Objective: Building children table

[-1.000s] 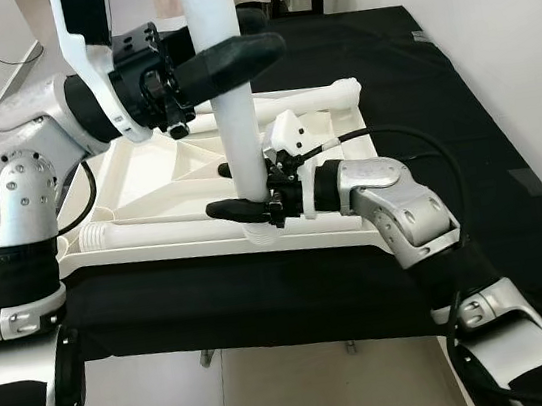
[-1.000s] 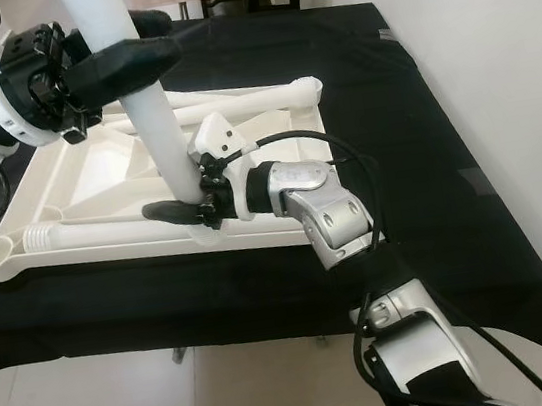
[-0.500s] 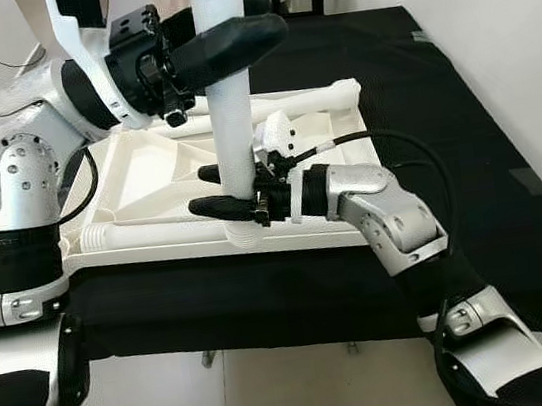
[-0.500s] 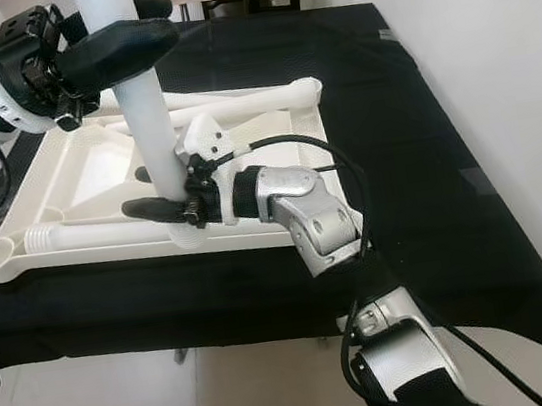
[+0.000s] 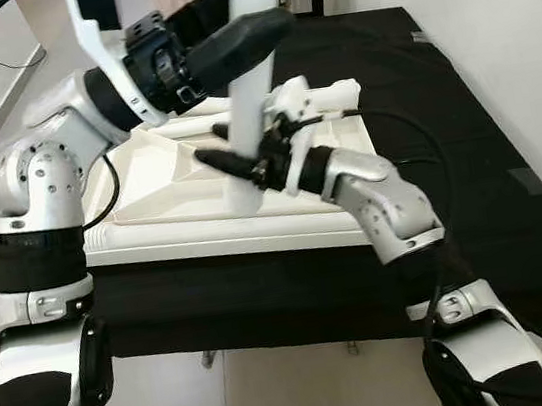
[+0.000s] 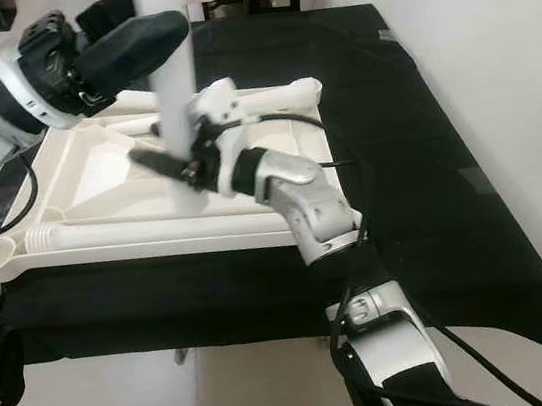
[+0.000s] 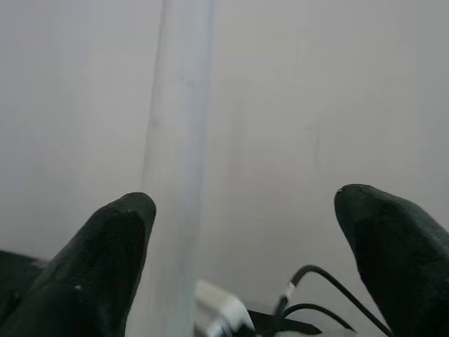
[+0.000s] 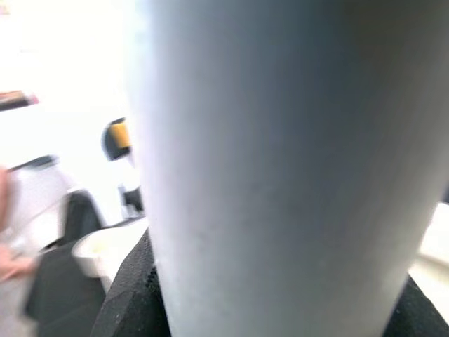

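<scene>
Currently the right gripper [image 5: 226,147] clamps the upright table leg [image 5: 246,131]; the left gripper [image 5: 233,37] brackets it loosely, fingers spread. A slip could topple the leg onto the tabletop [image 5: 162,183].

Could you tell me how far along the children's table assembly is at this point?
Done: the upturned tabletop lies on the black cloth, ready for legs. In hand: the right gripper clasps one table leg upright, slightly tilted, above the tabletop, with the left gripper open around it higher up. Left: seating that leg and fitting the two loose legs lying in the tabletop.
</scene>
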You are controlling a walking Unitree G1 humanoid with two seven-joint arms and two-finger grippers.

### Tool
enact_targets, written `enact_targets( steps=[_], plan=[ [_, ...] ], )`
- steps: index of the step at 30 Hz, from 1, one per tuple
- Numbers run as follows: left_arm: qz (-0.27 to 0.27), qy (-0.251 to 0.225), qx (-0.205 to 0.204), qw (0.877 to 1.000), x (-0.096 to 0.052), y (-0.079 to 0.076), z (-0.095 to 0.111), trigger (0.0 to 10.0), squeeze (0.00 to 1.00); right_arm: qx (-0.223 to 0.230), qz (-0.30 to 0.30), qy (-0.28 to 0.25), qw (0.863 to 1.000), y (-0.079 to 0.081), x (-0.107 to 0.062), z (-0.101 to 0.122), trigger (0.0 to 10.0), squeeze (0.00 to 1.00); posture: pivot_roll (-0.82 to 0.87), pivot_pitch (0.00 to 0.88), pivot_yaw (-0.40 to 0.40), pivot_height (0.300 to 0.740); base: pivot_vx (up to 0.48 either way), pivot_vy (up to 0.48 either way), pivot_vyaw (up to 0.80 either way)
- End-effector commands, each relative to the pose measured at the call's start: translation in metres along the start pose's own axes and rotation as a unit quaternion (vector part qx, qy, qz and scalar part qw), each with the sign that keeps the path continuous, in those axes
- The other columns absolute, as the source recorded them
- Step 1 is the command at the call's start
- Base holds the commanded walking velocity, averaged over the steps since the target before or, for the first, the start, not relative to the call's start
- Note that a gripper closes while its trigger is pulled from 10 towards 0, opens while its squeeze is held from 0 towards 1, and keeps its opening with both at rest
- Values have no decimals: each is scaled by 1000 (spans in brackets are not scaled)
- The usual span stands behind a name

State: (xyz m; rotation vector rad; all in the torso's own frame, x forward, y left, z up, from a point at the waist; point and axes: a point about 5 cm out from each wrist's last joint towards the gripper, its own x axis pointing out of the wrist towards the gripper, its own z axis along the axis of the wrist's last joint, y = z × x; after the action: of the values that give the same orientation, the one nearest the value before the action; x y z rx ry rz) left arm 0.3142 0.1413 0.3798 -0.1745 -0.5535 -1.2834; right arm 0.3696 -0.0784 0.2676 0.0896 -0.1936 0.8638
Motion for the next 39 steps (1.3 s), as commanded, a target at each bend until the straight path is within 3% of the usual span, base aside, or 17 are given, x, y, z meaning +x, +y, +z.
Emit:
enact_targets(
  steps=[1,2,4,5,6,7,10,12,13,14,15,16,20,26,31,33,39],
  plan=[
    [21,-10,15,1000,-7,1,6,10000,1000,13,-18,-8,1000,-4,0,3,0,0,-25,136,1,740,0,0,0],
    [74,-26,21,997,-23,6,8,10000,1000,32,-67,-15,997,-17,-5,4,0,0,-21,139,-8,740,0,0,0],
    [101,-37,24,994,-31,8,9,10000,1000,38,-83,-18,996,-22,-8,4,0,0,-20,139,-10,740,0,0,0],
    [130,-47,28,990,-38,10,10,10000,1000,36,-101,-21,994,-26,-10,4,3412,0,-19,139,-11,740,0,0,0],
    [130,-47,28,990,-38,10,10,10000,1000,36,-101,-21,994,-26,-10,4,3412,0,-19,139,-11,740,0,0,0],
    [162,-59,29,985,-46,12,9,10000,1000,40,-111,-27,993,-28,-12,4,10000,0,-17,137,-19,740,0,0,0],
    [230,-69,26,970,-60,18,1,10000,1000,32,-127,-25,991,-31,-14,3,10000,0,-14,136,-22,740,0,0,0],
    [353,-49,15,934,-87,30,-22,10000,1000,-19,-190,-33,981,-36,-17,3,10000,0,-11,134,-21,740,0,0,0],
    [401,-32,12,916,-99,32,-34,10000,396,-39,-212,-26,976,-38,-17,2,10000,0,-2,133,-19,740,0,0,0],
    [434,-17,14,901,-109,32,-44,10000,125,-47,-223,-23,974,-39,-18,0,10000,0,1,132,-19,740,0,0,0],
    [434,-17,14,901,-109,32,-44,10000,125,-47,-223,-23,974,-39,-18,0,10000,0,1,132,-19,740,0,0,0],
    [457,-6,16,889,-116,31,-51,10000,0,-47,-221,-21,974,-38,-17,-1,10000,0,6,135,-24,740,0,0,0],
    [477,43,28,878,-124,14,-79,10000,0,-21,-214,-45,976,-35,-16,-4,10000,0,17,150,-40,740,0,0,0],
    [473,63,35,878,-116,-2,-97,10000,0,38,-156,-88,983,-27,-12,1,10000,0,24,143,-35,740,0,0,0],
    [433,75,21,898,-105,-18,-119,10000,0,33,-144,-112,983,-24,-12,7,10000,0,22,112,-42,740,0,-171,0],
    [407,73,-9,910,-94,-33,-134,10000,0,24,-142,-111,983,-24,-13,6,10000,0,23,119,-45,740,0,-426,0],
    [388,113,-22,914,-79,-60,-161,10000,0,-6,-133,-101,986,-22,-17,6,10000,0,24,165,-45,740,0,-444,0]
  ],
)
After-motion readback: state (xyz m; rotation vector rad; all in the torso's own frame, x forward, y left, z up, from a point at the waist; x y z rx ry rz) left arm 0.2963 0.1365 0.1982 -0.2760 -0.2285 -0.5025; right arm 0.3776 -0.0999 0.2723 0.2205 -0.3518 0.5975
